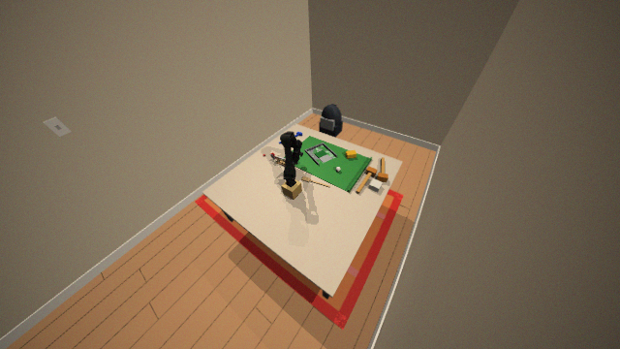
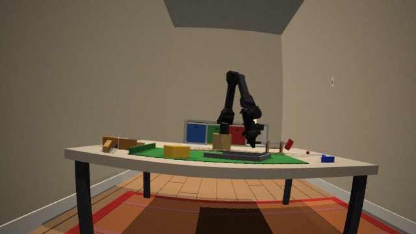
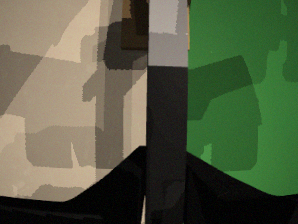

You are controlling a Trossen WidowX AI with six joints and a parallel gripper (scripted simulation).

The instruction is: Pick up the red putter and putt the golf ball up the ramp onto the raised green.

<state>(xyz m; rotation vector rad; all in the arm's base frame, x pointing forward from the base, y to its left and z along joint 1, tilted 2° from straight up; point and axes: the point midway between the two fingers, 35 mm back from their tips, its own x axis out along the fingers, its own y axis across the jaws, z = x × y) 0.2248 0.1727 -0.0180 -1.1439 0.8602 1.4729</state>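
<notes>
Now the end effector [image 3: 166,183] is clamped narrow on the putter [image 3: 166,63] shaft, which lies on a small stand at the table [image 1: 310,228] edge of the green mat [image 3: 246,63], its red head [image 2: 288,144] sticking out past the stand. Judging from the grip low on the dark end, a lift could let the long shaft pivot or snag the stand, sending the swing wide of the ball [image 1: 338,169], which sits well apart on the mat. Folded at the elbow, the arm reaches steeply down, wrist pointing at the table.
</notes>
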